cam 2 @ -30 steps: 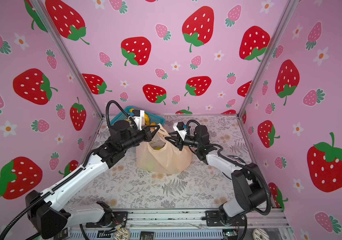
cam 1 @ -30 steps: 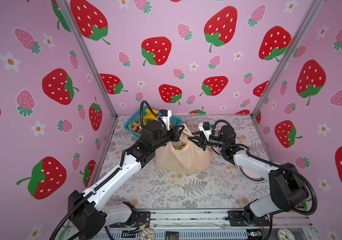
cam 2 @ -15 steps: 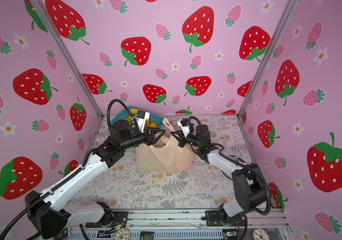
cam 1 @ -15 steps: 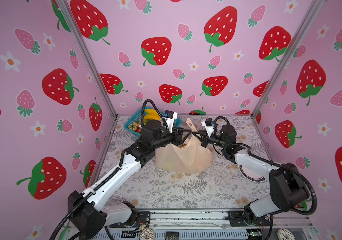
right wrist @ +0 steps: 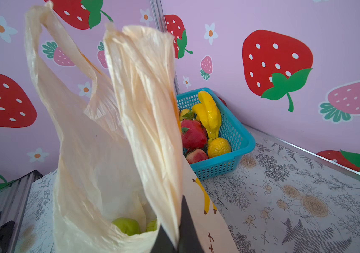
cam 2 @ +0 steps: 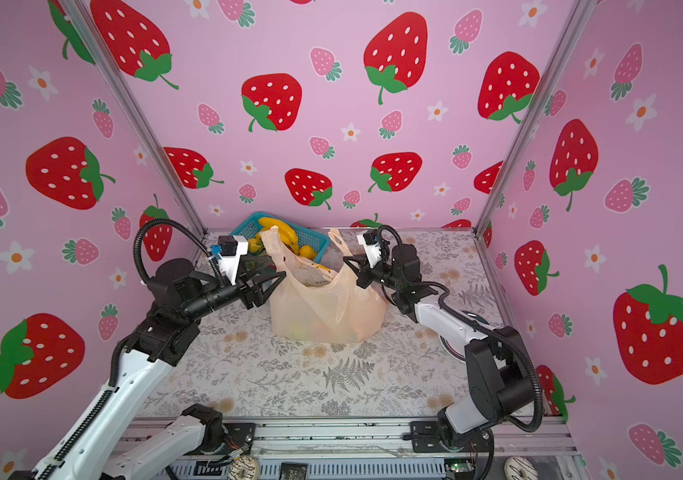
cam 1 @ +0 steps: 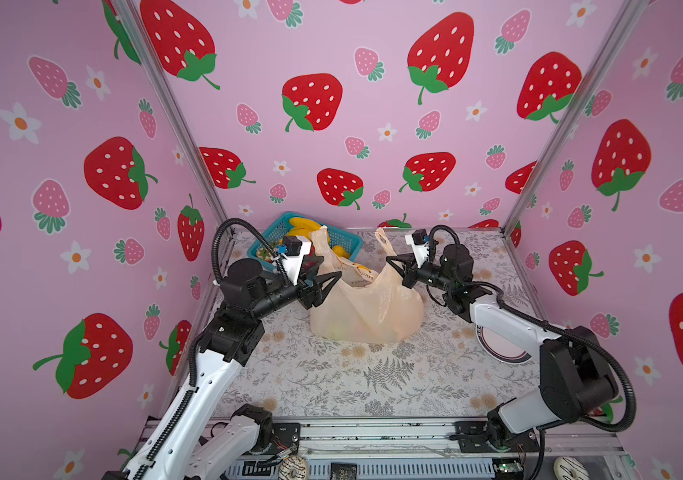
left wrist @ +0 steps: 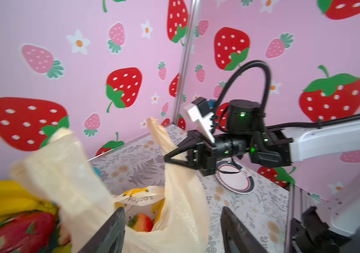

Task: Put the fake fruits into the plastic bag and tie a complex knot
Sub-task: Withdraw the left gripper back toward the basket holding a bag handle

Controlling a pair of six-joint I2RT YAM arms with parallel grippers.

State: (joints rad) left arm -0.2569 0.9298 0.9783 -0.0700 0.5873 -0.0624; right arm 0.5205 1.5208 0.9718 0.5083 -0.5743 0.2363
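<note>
In the middle of the worktop stands the plastic bag, with green fruits inside. The right tool is pressed together, pinching one upright handle. The left tool is spread at the bag's rim. Behind it, a blue basket holds bananas and other fruits.

The table in front of the bag lies bare, free for an arm to sweep across. Behind the bag's left the basket blocks the corner, and a plate lies at its right. Over the bag's mouth the left gripper, jaws apart, and the right gripper, pinched on a raised handle, crowd the way in from either side.
</note>
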